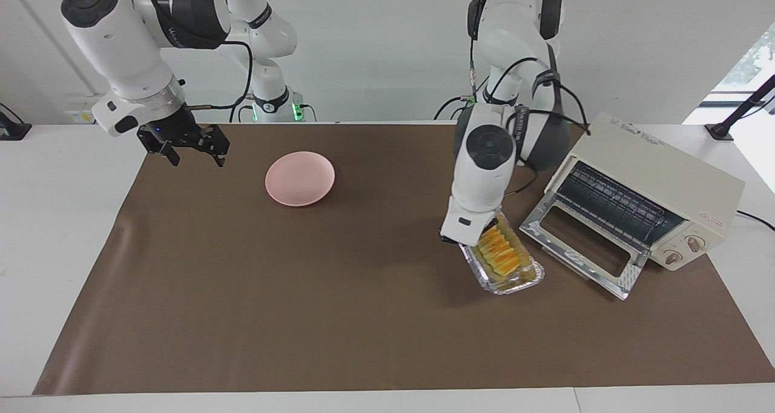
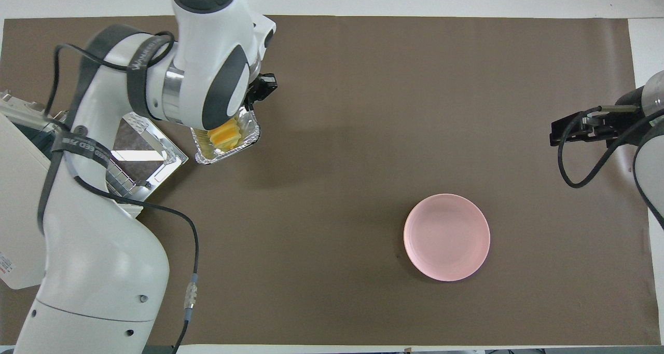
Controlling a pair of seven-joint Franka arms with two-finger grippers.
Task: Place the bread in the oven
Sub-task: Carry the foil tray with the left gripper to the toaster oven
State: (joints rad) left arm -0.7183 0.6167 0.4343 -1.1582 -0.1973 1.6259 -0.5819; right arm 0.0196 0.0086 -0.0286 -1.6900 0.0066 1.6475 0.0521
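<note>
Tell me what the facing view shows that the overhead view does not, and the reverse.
Facing only: the oven's two knobs, its whole wire rack and both arm bases.

Overhead only: the left gripper's black tip beside the foil tray, which the facing view hides under the wrist.

Both: the bread in the tray beside the open oven door, the pink plate, and the right gripper waiting over the mat's edge.

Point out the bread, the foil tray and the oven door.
bread [image 1: 501, 252], facing view, on its ridged golden top.
foil tray [image 1: 521, 284], facing view, on its crinkled end rim.
oven door [image 1: 586, 242], facing view, on the glass pane of the open door.
</note>
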